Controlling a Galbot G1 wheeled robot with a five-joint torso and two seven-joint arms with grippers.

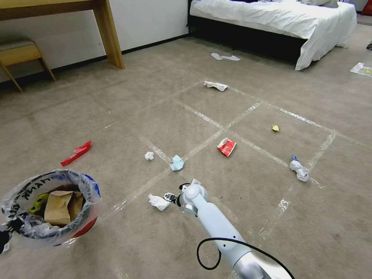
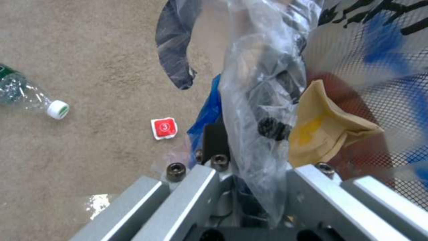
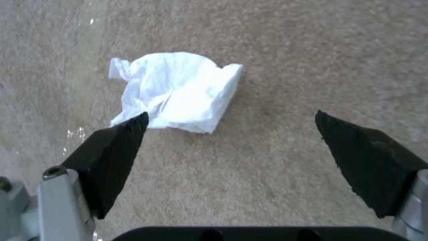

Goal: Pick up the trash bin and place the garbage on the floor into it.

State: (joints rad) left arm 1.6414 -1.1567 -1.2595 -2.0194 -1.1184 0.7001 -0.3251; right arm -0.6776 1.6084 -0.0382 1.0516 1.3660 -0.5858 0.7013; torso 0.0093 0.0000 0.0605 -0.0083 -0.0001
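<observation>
Carpet floor [image 1: 248,201], red "3" wrapper [image 2: 164,128], bin [image 1: 83,228]

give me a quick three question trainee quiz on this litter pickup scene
1. True or false: the right claw is open.
2. Which item lies nearest that claw: A, crumpled white tissue; B, light-blue mask; C, small yellow scrap?
3. Fill in: a brown paper bag lies inside the small round red trash bin, which is lined with clear ____.

Key: 1 true; 2 A; 3 plastic.
</observation>
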